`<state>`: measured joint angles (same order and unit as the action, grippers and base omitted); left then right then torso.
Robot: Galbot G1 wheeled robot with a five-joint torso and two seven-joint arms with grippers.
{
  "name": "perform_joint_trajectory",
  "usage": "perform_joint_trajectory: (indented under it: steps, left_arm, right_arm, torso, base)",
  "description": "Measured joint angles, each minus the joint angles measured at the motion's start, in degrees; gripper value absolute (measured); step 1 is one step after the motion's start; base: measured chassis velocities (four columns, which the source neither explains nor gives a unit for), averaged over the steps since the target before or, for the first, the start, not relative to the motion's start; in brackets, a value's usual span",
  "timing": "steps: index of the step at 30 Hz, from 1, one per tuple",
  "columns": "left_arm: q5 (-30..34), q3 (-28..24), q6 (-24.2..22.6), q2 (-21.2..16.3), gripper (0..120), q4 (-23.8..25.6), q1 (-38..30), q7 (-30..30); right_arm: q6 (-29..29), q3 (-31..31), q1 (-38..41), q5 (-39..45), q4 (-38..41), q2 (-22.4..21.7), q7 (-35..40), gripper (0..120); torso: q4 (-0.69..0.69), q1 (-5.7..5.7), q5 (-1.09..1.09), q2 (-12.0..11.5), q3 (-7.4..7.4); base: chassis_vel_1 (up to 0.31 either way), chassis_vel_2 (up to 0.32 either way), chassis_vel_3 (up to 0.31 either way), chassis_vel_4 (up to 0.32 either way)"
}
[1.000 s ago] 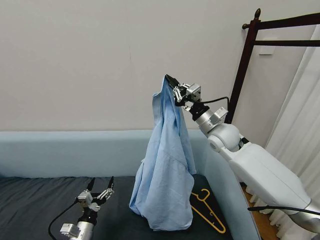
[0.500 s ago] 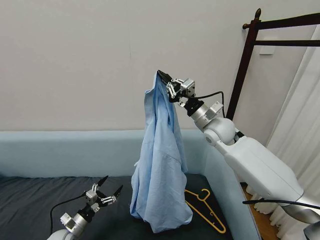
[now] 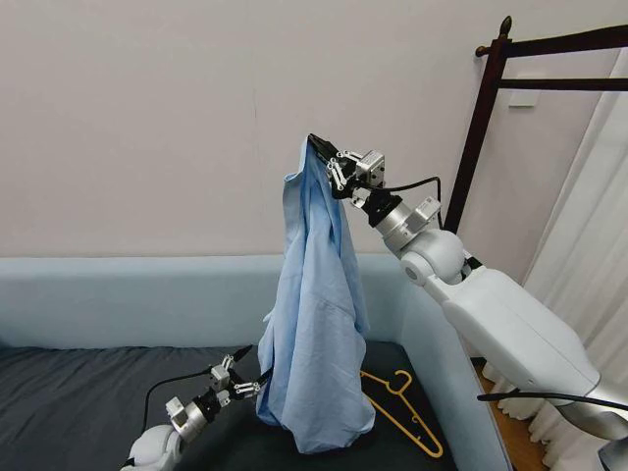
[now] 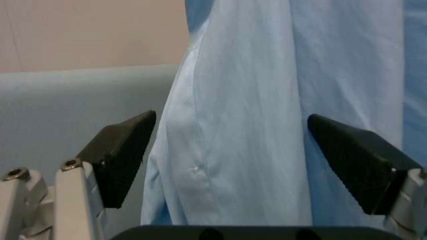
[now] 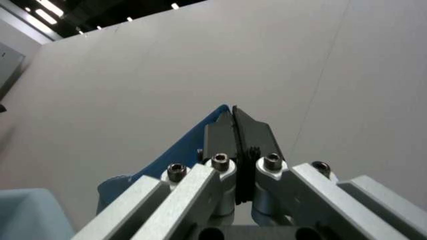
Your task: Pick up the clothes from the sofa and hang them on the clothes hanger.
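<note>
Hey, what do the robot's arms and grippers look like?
The right arm has a smooth white shell, a silver metal wrist and a black cable. The right gripper and left gripper have silver linkages and black wedge-shaped fingers; a black cable trails the left.

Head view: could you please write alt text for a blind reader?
The right gripper holds a light blue shirt high over a sofa. The left gripper, jaws open, is beside its lower part; a yellow hanger lies nearby.
</note>
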<state>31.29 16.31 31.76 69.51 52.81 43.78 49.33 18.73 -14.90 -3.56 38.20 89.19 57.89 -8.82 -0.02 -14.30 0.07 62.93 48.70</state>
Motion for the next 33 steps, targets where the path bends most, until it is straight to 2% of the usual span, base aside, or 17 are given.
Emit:
perform_joint_trajectory:
  steps: [2, 10, 12, 15, 17, 25, 33]
  left_arm:
    - [-0.1, -0.1, 0.0, 0.2, 85, -0.4, -0.3, 0.2]
    - [-0.1, 0.0, 0.6, 0.7, 52, -0.7, -0.2, 0.2]
    - [-0.1, 0.1, 0.6, 0.7, 49, -0.6, -0.1, 0.2]
    - [0.8, 0.5, 0.8, 0.7, 34, 0.6, 0.8, 0.2]
    - [1.4, 0.6, 0.8, 0.6, 32, 1.3, 1.1, 0.1]
    - [3.7, 1.9, 0.5, -0.3, 0, 7.1, 4.8, -0.7]
    - [5.1, 3.2, 0.9, -1.1, 0, 12.0, 7.4, -3.3]
  right_arm:
    - [0.0, 0.1, -0.1, 0.0, 0.1, 0.0, 0.0, 0]
    - [-0.2, 0.8, -0.6, 0.0, 0.5, -0.8, 0.2, 0]
    - [-0.2, 0.8, -0.7, 0.0, 0.6, -0.9, 0.3, 0]
    - [-0.2, 1.1, -1.0, 0.0, 0.8, -1.4, 0.5, 0]
    - [-0.2, 1.1, -1.0, 0.0, 0.9, -1.4, 0.7, 0]
    - [-0.7, 1.3, -1.5, 0.0, 0.2, -1.5, 3.0, 0]
    - [-1.0, 1.7, -1.7, -0.3, -1.2, -1.5, 5.3, 0]
  torso:
    - [0.0, 0.0, 0.0, 0.0, 0.0]
    - [0.01, 0.0, 0.0, 0.0, 0.0]
    - [0.01, 0.0, 0.0, 0.0, 0.0]
    - [0.01, 0.0, -0.01, 0.0, 0.0]
    - [0.01, 0.0, -0.01, 0.0, 0.0]
    - [0.01, 0.0, -0.01, 0.0, -0.01]
    - [0.01, 0.0, -0.01, 0.0, 0.0]
  base:
    - [0.0, 0.0, 0.0, 0.0]
    - [0.0, 0.0, 0.0, 0.0]
    - [0.0, 0.0, 0.0, 0.0]
    - [0.0, 0.0, 0.0, 0.0]
    - [0.0, 0.0, 0.0, 0.0]
    - [0.0, 0.0, 0.0, 0.0]
    - [0.0, 0.0, 0.0, 0.0]
